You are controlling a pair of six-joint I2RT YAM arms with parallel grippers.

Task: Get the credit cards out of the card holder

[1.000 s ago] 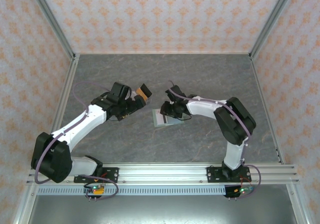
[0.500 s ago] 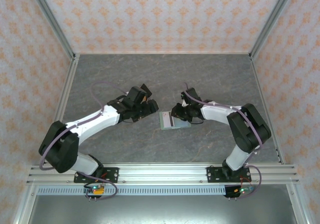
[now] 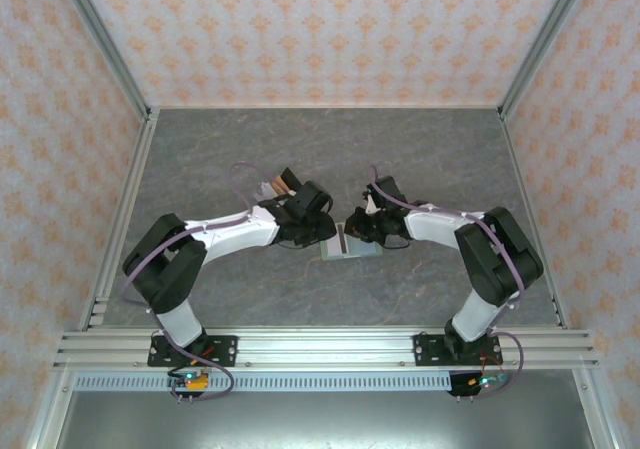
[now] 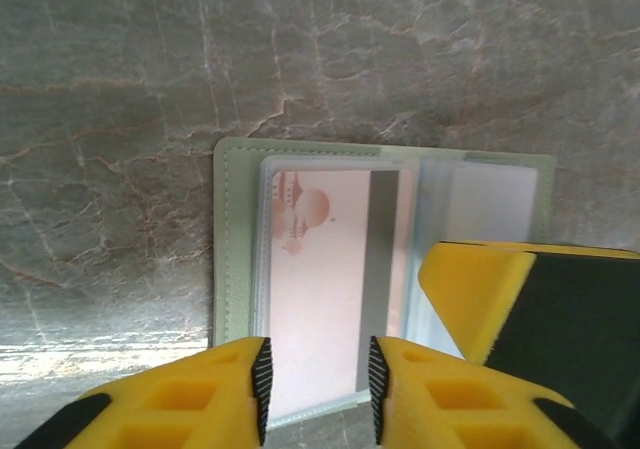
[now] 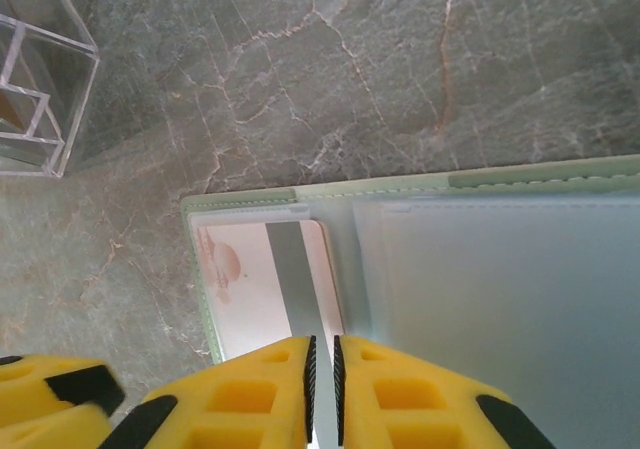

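Since half a second ago the left gripper (image 4: 317, 384) has swung in to the holder's (image 4: 232, 269) left edge, while the right gripper (image 5: 322, 369) and the holder have barely shifted.

The holder lies open and flat on the table (image 3: 420, 149), midway between the two arms and a little in front of their bases. The left jaws stand apart, low over the near edge of the left panel, straddling the card (image 4: 325, 299). That looks like a line-up to pinch the card and draw it out of its sleeve.

The right jaws are pressed almost together near the holder's fold. This seems meant to pin the holder down so that it does not slide with the pull. Whether they nip the sleeve I cannot tell.

The holder is sage green with pale stitching and clear plastic sleeves. The card is whitish pink, with a grey stripe along it and a faint reddish print, and it sits fully inside the left sleeve. The right panel shows only milky plastic, and I cannot tell whether a card is in it.

Just beyond the left gripper lies a small brown-and-black bundle (image 3: 284, 184).
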